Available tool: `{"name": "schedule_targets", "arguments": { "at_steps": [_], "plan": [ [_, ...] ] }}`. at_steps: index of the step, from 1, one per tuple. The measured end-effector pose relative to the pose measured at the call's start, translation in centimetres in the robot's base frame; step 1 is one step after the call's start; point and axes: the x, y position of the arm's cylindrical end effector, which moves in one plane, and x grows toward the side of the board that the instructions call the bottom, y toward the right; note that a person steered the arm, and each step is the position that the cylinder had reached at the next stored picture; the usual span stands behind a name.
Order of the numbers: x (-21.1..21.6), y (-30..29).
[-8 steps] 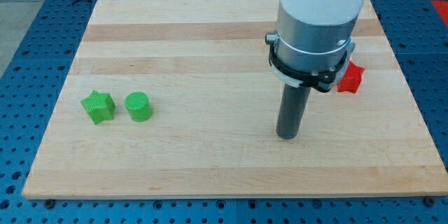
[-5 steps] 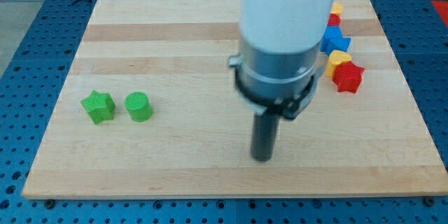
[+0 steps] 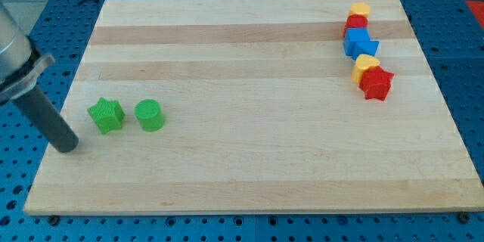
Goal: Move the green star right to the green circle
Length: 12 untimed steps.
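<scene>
The green star (image 3: 105,115) lies on the wooden board (image 3: 249,159) at the view's left. The green circle (image 3: 150,115) stands just to its right, with a small gap between them. My tip (image 3: 66,147) rests on the board to the left of and a little below the star, apart from it. The dark rod slants up toward the view's left edge.
At the board's top right stand several blocks in a column: a yellow one (image 3: 361,8), a red one (image 3: 355,22), a blue one (image 3: 361,42), another yellow one (image 3: 366,65) and a red star (image 3: 376,83). Blue perforated table surrounds the board.
My rod has swept from the board's middle right across to the far left, ending beside the green star. No block has moved.
</scene>
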Motion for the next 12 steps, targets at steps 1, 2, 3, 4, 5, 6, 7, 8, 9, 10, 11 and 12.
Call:
{"name": "schedule_targets", "arguments": {
  "at_steps": [1, 2, 3, 4, 5, 6, 7, 8, 9, 10, 11, 12],
  "plan": [
    [-2.9, 1.1],
    [-4.2, 6.7],
    [-4.3, 13.6],
    [-5.0, 18.6],
    [-5.8, 18.2],
    [-7.2, 18.4],
    [-7.8, 22.0],
    [-7.5, 26.9],
    [-6.3, 29.2],
    [-7.1, 27.4],
    [-7.3, 25.9],
    [-5.4, 27.3]
  ]
}}
